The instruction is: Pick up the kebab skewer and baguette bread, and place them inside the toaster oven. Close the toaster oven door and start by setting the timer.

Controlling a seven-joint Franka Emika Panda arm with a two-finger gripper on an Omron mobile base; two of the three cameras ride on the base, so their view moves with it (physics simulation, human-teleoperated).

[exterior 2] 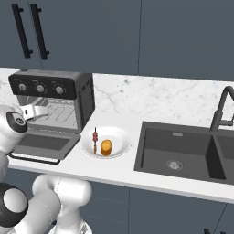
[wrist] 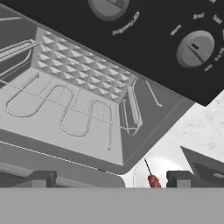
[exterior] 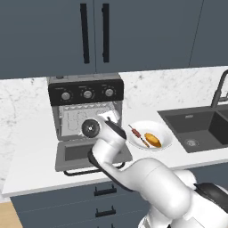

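The toaster oven point(exterior: 87, 95) stands on the counter with its door point(exterior: 91, 153) dropped open and flat, and the wire rack point(wrist: 74, 109) bare inside. To its right a white plate point(exterior: 164, 136) holds the kebab skewer point(exterior: 139, 136) and the baguette bread point(exterior: 152, 140), side by side. Both also lie on the plate point(exterior 2: 119, 139), the skewer point(exterior 2: 95, 139) left of the bread point(exterior 2: 106, 147). My gripper point(exterior: 109, 116) hovers above the open door at the right side of the oven mouth, open and empty. Its fingertips point(wrist: 41, 178) stand wide apart, and the skewer's end point(wrist: 152, 178) peeks in near the right one.
Silver knobs point(wrist: 194, 48) line the black panel above the oven mouth. A dark sink point(exterior 2: 183, 153) with a black faucet point(exterior 2: 221, 109) lies right of the plate. Dark upper cabinets point(exterior: 95, 33) hang over the marble counter point(exterior: 31, 151).
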